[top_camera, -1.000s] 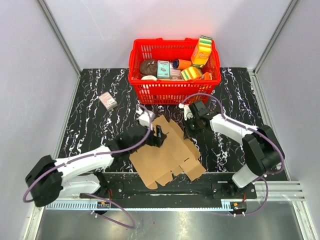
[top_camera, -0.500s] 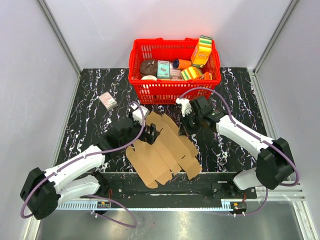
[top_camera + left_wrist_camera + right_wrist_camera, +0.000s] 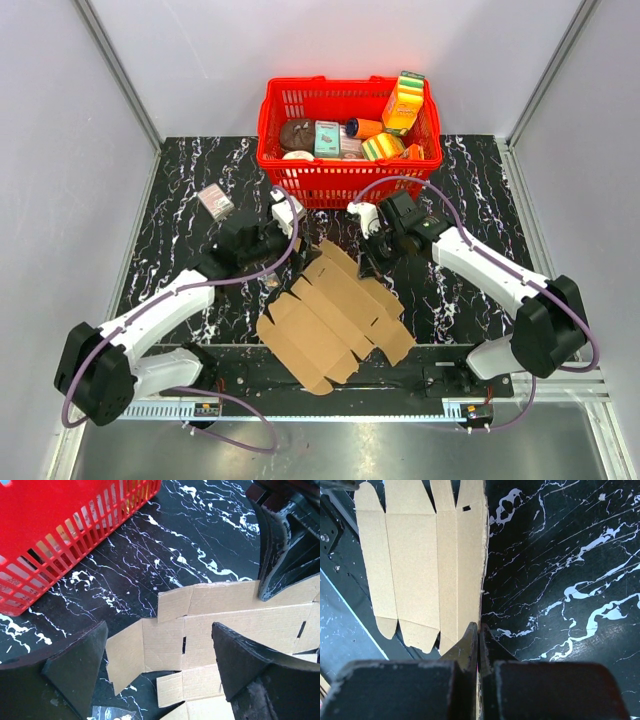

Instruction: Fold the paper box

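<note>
Right gripper (image 3: 479, 629): you see it pinched on the paper box (image 3: 335, 315) edge.
Left gripper (image 3: 159, 632): spread wide, above its flaps.
Position: unfolded on your table (image 3: 180, 220), before the red basket (image 3: 345, 185).

On my left wrist camera I see the left gripper (image 3: 159, 645) with its two dark fingers (image 3: 75, 670) spread wide over the paper box (image 3: 240, 625). The box lies flat with its flaps out on the black marbled table (image 3: 200, 530). The red basket (image 3: 75, 535) fills the upper left corner. At upper right, the right gripper (image 3: 272, 575) meets the box's far edge.
</note>
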